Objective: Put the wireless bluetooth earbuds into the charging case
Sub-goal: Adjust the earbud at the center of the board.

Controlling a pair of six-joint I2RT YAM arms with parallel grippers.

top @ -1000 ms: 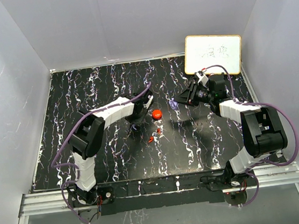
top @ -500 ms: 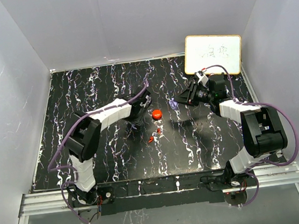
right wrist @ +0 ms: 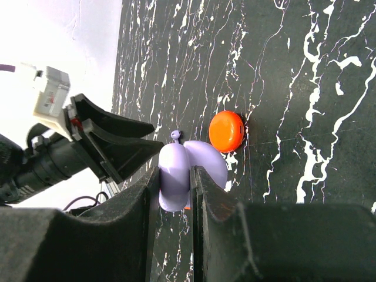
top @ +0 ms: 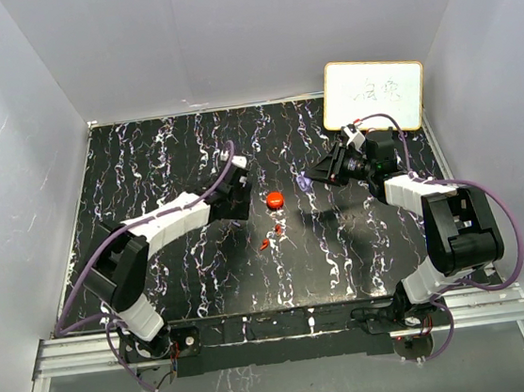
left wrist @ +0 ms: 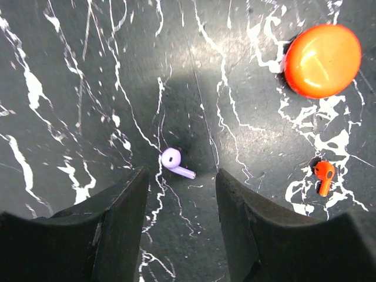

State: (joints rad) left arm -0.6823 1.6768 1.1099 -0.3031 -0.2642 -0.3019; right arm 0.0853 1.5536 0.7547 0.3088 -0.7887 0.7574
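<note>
A lavender earbud point(left wrist: 175, 162) lies loose on the black marbled table, just ahead of my left gripper point(left wrist: 181, 183), which is open and holds nothing. To its right sit a shut round red case point(left wrist: 322, 60) and a red earbud point(left wrist: 324, 174). From above, my left gripper point(top: 236, 202) is left of the red case point(top: 274, 197), and two red earbuds point(top: 278, 229) lie just below the case. My right gripper point(right wrist: 176, 176) is shut on the lavender charging case point(right wrist: 174, 155), held off the table with its lid open, right of the red case point(right wrist: 227, 130).
A white board with writing point(top: 374, 95) leans at the table's back right corner. White walls enclose the black marbled table point(top: 145, 162) on three sides. In the right wrist view the left gripper's fingers point(right wrist: 111, 138) sit just beyond the held case.
My left gripper's jaws have widened and the gripper has risen a little and turned, staying near the red case. The right arm and its lavender case have not moved.
</note>
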